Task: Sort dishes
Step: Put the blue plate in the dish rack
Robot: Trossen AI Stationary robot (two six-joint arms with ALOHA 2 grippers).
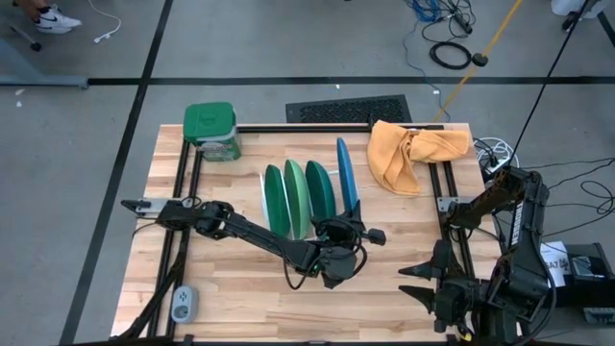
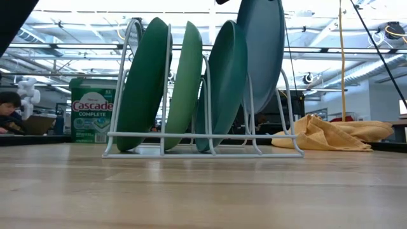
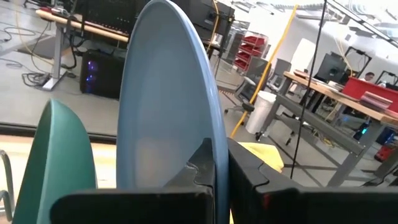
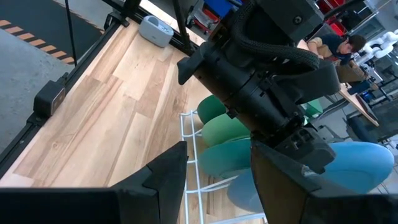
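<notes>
The left pincer (image 1: 348,234) grips the near rim of a large round blue plastic plate (image 1: 346,176), its two dark fingers (image 3: 205,163) clamped on either face of the edge in the left wrist view. The step in hand appears to be seating this last plate in the white wire rack (image 2: 202,137), or else drawing it out; the frames do not settle which. In the low view the blue plate rides higher than its neighbours, and whether its lower edge touches the rack base cannot be told.

Just left of the blue plate in the rack, a round teal plastic plate (image 2: 224,83) stands upright and leans slightly. Beyond that, farther from the blue plate on the same side, come a light mint green plastic plate (image 2: 186,79) and then a dark green plastic plate (image 2: 147,83), each in its own slot.

If the plate is going in, the next move calls for a straight descent between the wires, keeping the plate clear of the teal one, before the fingers let go.

The right pincer (image 1: 434,288) waits over the near right corner of the wooden surface (image 1: 240,288), well apart from the blue plate, with its fingers spread and holding nothing.

Past the rack from the blue plate, a crumpled orange cloth (image 1: 413,151) lies to the right, and a green-lidded square container (image 1: 212,131) stands at the far left corner.
</notes>
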